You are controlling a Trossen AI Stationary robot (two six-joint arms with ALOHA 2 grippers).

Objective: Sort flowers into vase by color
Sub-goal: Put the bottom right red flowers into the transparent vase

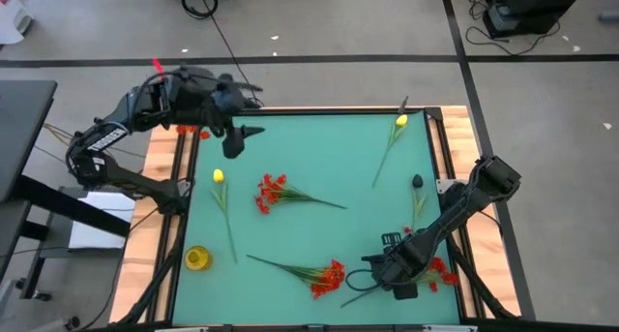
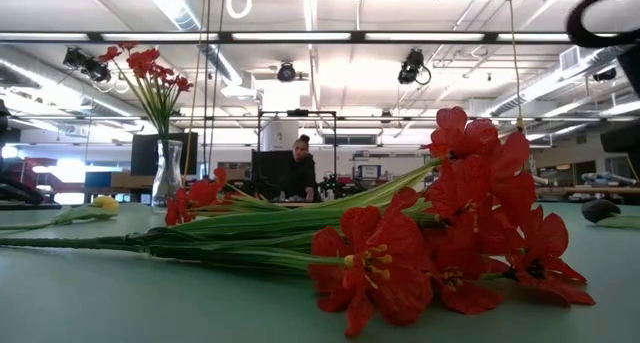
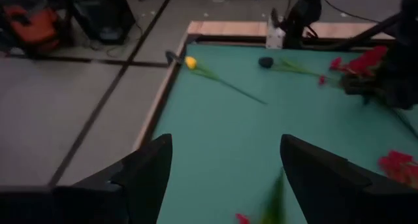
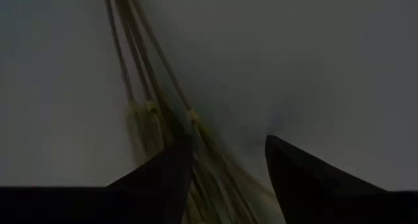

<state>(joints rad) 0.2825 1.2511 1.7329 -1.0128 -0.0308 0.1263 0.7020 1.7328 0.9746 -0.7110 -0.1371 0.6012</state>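
Right gripper [image 1: 392, 274] low over red flower stems [image 4: 153, 119] near table [image 1: 329, 148] corner, jaws spread, left gripper [image 1: 253, 132] raised, jaws spread

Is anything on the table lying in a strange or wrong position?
Yes. The yellow vase stands upright on the mat near the left front corner, empty. Yellow flowers and red sprays lie loose across the mat.

I see bright ceiling strip lights [image 2: 300, 35] glaring at table height; my right wrist view is dim and blurred.
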